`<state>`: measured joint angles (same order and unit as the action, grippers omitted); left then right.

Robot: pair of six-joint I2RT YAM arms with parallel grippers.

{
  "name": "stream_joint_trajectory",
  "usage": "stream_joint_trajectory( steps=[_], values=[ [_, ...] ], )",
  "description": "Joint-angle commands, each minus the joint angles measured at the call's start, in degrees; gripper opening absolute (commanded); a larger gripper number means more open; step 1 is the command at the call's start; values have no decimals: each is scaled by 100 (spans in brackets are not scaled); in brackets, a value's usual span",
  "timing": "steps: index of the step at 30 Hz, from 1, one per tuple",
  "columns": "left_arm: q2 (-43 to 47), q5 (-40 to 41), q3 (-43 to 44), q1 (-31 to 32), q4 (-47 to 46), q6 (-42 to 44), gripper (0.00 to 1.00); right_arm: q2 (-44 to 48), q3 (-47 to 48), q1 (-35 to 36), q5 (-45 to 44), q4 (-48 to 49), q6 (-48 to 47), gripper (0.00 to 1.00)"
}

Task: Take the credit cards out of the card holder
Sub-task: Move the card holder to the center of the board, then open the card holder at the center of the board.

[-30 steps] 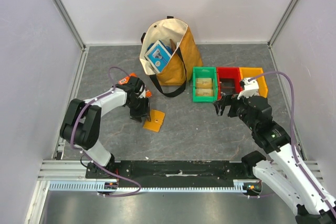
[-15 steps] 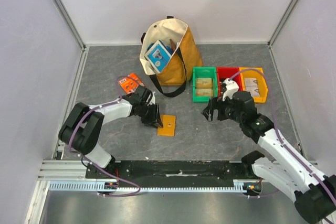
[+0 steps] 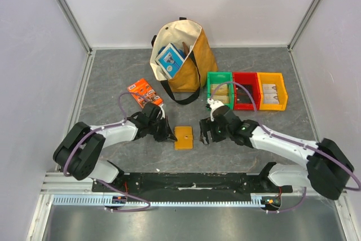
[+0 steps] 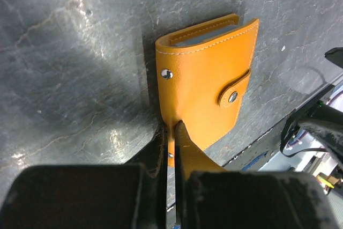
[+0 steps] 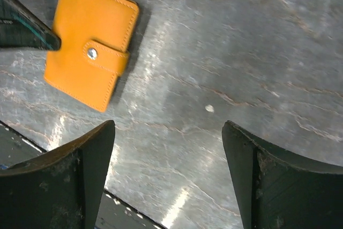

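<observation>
The card holder point(image 3: 183, 137), a flat orange-tan wallet, lies closed on the grey table with its tab snapped. In the left wrist view the card holder point(image 4: 206, 79) shows a pale blue-grey strip at its far open edge. The credit cards are hidden inside it. My left gripper point(image 3: 171, 136) is shut on the holder's left edge, and that thin edge is pinched between the fingertips of the left gripper point(image 4: 172, 132). My right gripper point(image 3: 204, 134) stands open just right of the holder. The right gripper point(image 5: 167, 126) has bare table between its fingers, with the card holder point(image 5: 88, 71) up and to the left.
A tan tote bag point(image 3: 180, 55) holding a blue-and-white box point(image 3: 169, 60) stands at the back. An orange printed packet point(image 3: 144, 92) lies left of it. Green point(image 3: 220, 90), red point(image 3: 246, 90) and yellow-orange point(image 3: 272, 90) bins sit at the right. The black base rail point(image 3: 186, 182) runs along the front.
My left gripper closed on the card holder while shifting it right and toward the front. The right arm swung left from the bins to beside the holder.
</observation>
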<state>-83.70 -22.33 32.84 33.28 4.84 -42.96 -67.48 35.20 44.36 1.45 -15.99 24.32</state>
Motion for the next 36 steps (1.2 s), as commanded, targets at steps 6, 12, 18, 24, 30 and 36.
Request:
stream_joint_trajectory(
  steps=[6, 12, 18, 24, 30, 36],
  values=[
    [618, 843, -533, 512, -352, -907, 2, -1477, 1471, 1171, -1621, -10, 591, 77],
    [785, 1028, -700, 671, -458, -1144, 2, -2093, 1832, 1435, -1657, -53, 689, 59],
    [882, 1125, -709, 803, -466, -1250, 2, -2515, 1990, 1620, -1692, -54, 750, 52],
    [987, 1239, -709, 909, -440, -1311, 2, -2840, 2096, 1760, -1692, -45, 741, 51],
    [1154, 1327, -726, 917, -309, -1338, 2, -2981, 1965, 1760, -1912, -97, 785, 44],
    [1260, 1582, -709, 909, -1, -1233, 2, -2806, 1754, 1638, -1939, -168, 785, 25]
  ],
)
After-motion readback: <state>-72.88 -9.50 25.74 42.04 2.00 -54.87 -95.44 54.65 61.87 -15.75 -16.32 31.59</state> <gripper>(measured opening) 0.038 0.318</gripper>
